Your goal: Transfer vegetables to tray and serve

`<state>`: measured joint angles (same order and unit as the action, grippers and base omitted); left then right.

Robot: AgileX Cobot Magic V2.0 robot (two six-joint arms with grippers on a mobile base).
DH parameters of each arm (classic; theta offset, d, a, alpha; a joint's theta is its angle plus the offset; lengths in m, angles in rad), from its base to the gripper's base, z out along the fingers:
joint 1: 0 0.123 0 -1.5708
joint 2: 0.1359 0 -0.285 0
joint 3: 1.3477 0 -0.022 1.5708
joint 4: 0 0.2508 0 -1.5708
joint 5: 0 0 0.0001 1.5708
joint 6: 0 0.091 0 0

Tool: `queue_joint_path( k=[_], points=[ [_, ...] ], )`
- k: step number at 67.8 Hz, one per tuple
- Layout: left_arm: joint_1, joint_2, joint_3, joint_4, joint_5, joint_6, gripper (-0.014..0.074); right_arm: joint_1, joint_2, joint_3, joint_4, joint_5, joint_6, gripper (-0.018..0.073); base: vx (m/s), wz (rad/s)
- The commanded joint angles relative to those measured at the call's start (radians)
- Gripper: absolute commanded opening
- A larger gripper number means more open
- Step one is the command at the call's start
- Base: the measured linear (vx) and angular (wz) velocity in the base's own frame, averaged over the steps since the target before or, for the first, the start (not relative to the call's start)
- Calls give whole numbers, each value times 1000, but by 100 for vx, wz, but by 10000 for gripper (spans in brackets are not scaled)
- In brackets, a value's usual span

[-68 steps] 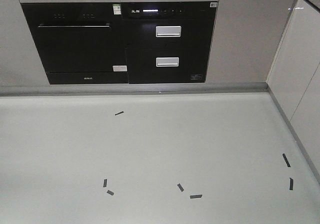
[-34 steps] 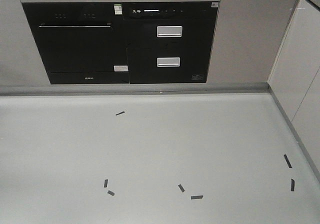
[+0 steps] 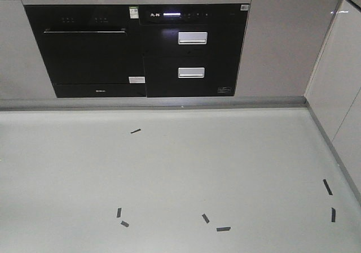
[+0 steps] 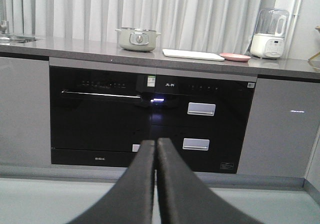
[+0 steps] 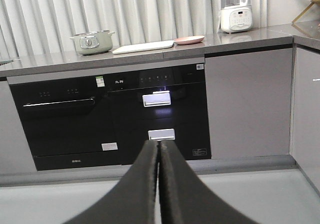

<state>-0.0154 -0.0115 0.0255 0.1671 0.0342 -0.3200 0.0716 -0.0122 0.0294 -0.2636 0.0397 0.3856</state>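
I'm seeing the left pincer (image 4: 155,144) and right pincer (image 5: 159,144) clenched, empty; the tray (image 4: 193,54) is lying on the surface (image 4: 75,46), the appliance sticker (image 4: 151,80) unreadable.

Front view tilts down at floor (image 3: 225,162) and black appliances (image 3: 135,55); both wrist views face them level

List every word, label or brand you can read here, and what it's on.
Nothing reads clearly.
Logo on control panel: blurred.
Green sticker: too small.
Brand mark on left appliance: too small.
White sticker: too small.
Label on lower drawer: too small.
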Motion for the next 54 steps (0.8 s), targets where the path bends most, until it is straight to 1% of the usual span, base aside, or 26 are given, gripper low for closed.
queue_joint_path(
  k=[1, 36, 54],
  points=[
    [1, -1, 22, 0, -75, -7, -6, -4, -6, 13, -9, -71, -2, -3, 8, -4],
    [1, -1, 22, 0, -75, -7, -6, -4, -6, 13, -9, -71, -2, -3, 11, -4],
    [1, -1, 22, 0, -75, -7, -6, -4, -6, 13, -9, -71, -2, -3, 7, 8]
  ],
)
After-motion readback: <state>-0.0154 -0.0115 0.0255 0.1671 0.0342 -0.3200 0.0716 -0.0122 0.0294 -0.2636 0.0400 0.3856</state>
